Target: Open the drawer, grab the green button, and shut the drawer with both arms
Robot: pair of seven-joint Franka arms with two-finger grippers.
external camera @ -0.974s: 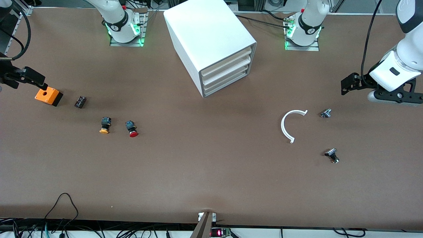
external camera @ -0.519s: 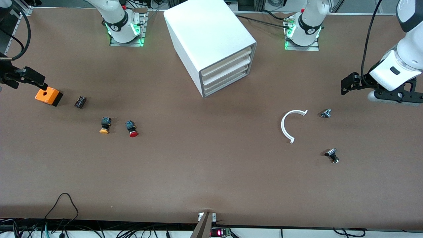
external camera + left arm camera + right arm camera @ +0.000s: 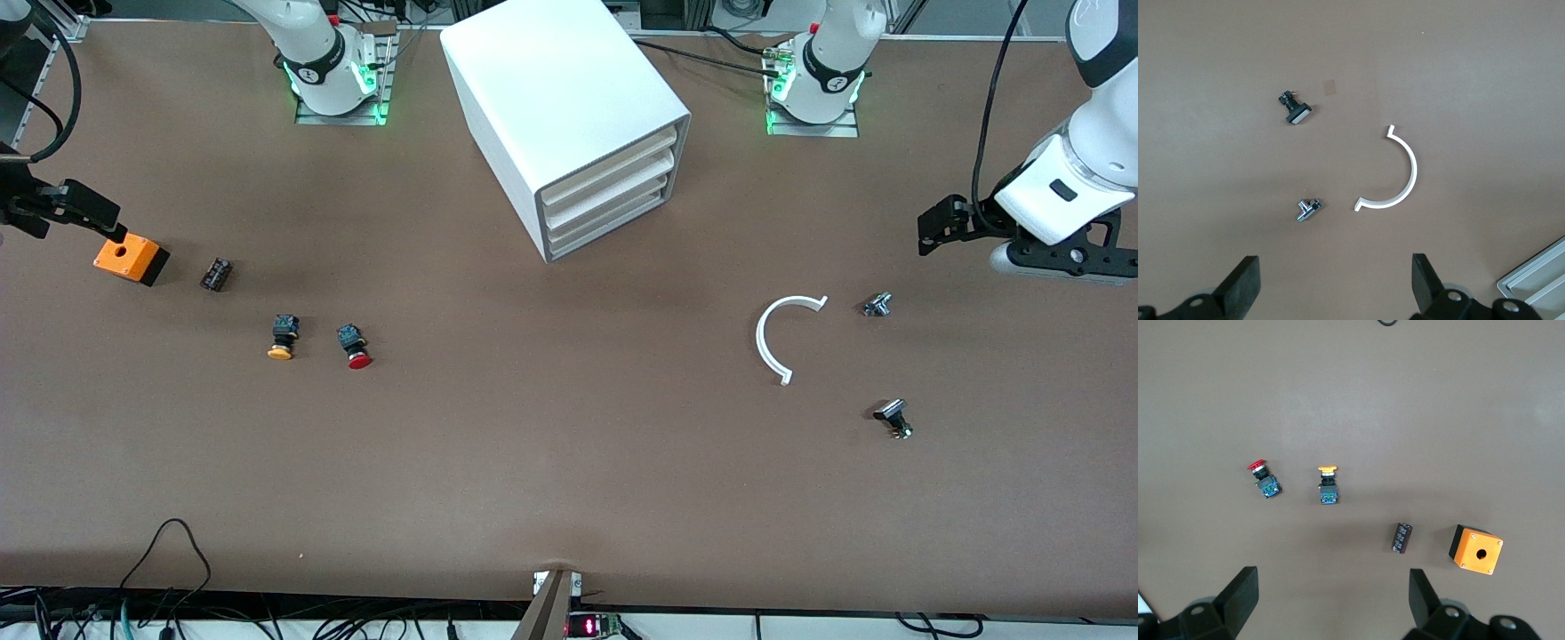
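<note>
Drawer [image 3: 613, 222], the lowest tray of the white cabinet [image 3: 560, 107], sits fully shut, so we judge nothing done yet: opening, taking and closing all remain. Green button isn't visible to us; presumably it is inside. Left gripper [image 3: 1333, 287] hangs spread wide and empty over the table at the left arm's end, right gripper [image 3: 1331, 603] likewise, open and empty, near the orange box [image 3: 131, 259]. Neither is near the cabinet.

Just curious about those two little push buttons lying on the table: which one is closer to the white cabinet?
The red-capped button. It lies beside the orange-capped button, on the side toward the cabinet.
</note>
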